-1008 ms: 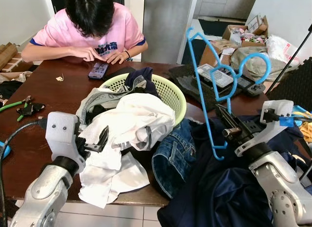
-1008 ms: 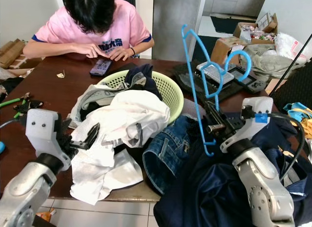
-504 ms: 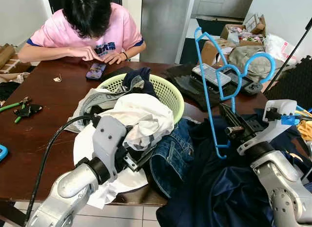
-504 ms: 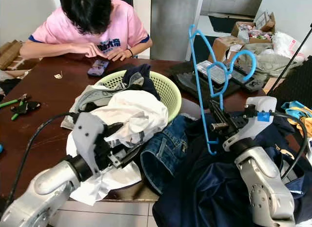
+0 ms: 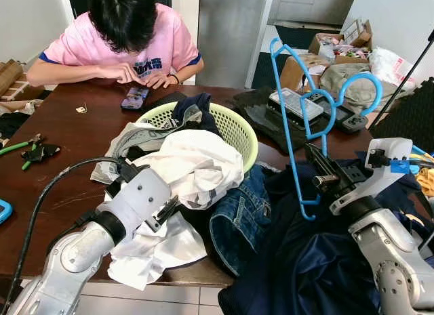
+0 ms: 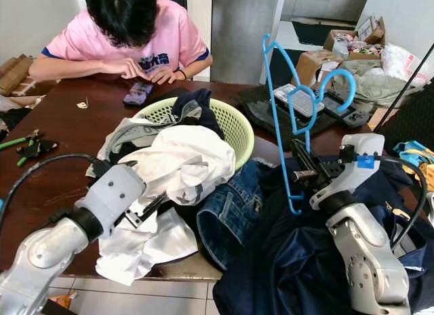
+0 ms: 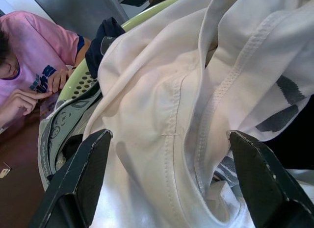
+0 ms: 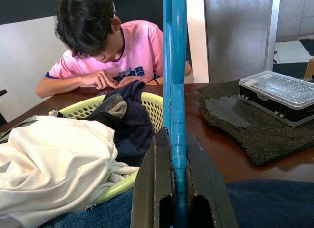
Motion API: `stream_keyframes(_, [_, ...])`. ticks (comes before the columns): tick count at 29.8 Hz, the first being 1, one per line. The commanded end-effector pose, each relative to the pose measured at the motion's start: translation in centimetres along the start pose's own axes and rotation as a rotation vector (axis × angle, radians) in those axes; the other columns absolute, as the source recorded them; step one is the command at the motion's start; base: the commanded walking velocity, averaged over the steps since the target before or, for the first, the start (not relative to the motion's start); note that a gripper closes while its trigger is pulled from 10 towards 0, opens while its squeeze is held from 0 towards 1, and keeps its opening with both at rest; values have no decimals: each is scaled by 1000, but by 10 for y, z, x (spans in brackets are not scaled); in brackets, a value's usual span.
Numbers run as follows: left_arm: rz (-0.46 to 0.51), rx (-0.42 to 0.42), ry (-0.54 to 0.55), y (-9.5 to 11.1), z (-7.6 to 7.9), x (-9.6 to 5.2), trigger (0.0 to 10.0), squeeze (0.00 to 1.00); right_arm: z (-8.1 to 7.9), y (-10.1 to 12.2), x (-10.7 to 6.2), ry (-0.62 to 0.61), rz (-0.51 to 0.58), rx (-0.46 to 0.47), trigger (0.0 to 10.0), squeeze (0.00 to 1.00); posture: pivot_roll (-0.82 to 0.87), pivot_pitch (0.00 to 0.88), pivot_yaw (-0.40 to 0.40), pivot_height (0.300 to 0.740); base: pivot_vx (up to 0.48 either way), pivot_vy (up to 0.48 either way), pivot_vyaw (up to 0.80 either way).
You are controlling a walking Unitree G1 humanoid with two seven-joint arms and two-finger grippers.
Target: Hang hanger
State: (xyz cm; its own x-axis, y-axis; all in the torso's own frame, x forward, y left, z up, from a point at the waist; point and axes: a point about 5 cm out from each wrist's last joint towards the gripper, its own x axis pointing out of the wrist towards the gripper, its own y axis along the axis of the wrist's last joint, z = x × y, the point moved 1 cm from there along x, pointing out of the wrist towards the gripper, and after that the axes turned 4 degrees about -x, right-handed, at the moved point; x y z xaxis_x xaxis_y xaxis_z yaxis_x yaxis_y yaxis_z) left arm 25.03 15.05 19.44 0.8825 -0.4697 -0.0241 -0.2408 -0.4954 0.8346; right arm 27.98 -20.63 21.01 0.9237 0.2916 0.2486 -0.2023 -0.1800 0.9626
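A blue plastic hanger (image 5: 293,118) stands upright over the table's right side, its hook curling at the top right. My right gripper (image 5: 317,167) is shut on the hanger's lower bar, and in the right wrist view the blue bar (image 8: 175,90) runs up between the two fingers (image 8: 153,184). My left gripper (image 5: 165,210) is open at the front of the clothes pile. In the left wrist view its fingers (image 7: 78,184) are spread around a fold of the white garment (image 7: 167,105), which spills from a green laundry basket (image 5: 237,129).
A person in a pink shirt (image 5: 122,37) sits at the far side of the table, hands on a phone (image 5: 135,97). Blue jeans (image 5: 237,213) and dark navy cloth (image 5: 305,261) lie at the front right. Pliers (image 5: 34,151) lie left; a clear box (image 5: 295,105) sits on a black mat.
My left arm swung in from the left toward the clothes pile, and its gripper now sits against the white garment. The right gripper and hanger have barely moved.
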Motion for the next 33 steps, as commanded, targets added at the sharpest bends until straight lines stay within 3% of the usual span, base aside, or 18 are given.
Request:
stream_keyframes(1, [7,-16,-14,0,6,0,10000,0,3,1,-1,-9,6,-5,10000,0,100,100,-68,740,0,0,0])
stream_keyframes(12, [20,-54,38,-9,-1,10,10000,0,1,0,-1,-1,6,0,10000,0,85,96,-71,740,0,0,0])
stream_keyframes(18, [-19,-63,-47,-20,14,11,10000,0,1,2,-2,-1,11,-3,10000,0,75,96,-69,740,0,0,0])
stream_keyframes(19, [-18,-69,-54,-20,14,11,8392,0,1,2,-3,-2,11,-4,10000,0,70,94,-68,740,0,0,0])
stream_keyframes(20, [-18,-69,-54,-20,14,11,8392,0,1,2,-3,-2,11,-4,10000,0,70,94,-68,740,0,0,0])
stream_keyframes(21, [-14,-72,-56,-20,14,12,5765,0,1,2,-3,-3,11,-5,10000,0,70,94,-68,740,0,0,0])
stream_keyframes(22, [-7,-72,-54,-19,13,13,941,0,1,2,-4,-3,10,-6,10000,0,69,92,-67,740,0,0,0])
stream_keyframes(23, [0,-66,-53,-18,12,14,0,0,1,2,-4,-3,10,-6,10000,0,70,89,-66,740,0,0,0])
stream_keyframes(33, [29,-6,-33,-12,5,16,0,0,1,1,-2,4,8,-2,10000,0,76,83,-67,740,0,0,0])
